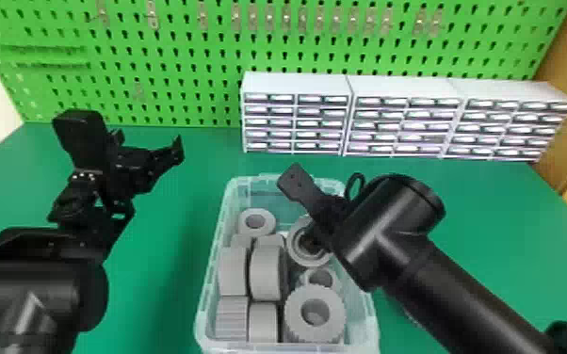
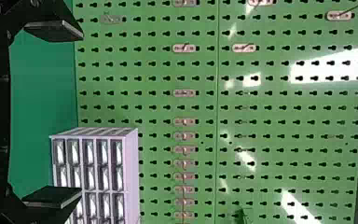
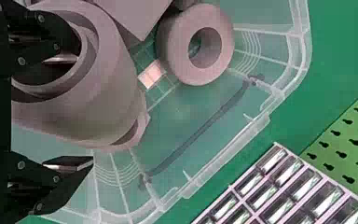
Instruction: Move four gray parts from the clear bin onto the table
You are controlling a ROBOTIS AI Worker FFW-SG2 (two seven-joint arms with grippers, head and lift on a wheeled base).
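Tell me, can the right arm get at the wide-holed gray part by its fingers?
Probably yes: the right gripper is open astride the wall of that gray part, one finger in its hole and the other outside, with nothing else seen between.

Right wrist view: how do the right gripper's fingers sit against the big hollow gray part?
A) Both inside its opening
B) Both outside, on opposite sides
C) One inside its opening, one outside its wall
C: one finger of the right gripper reaches into the opening of the hollow gray part, while the other is beyond its outer wall.
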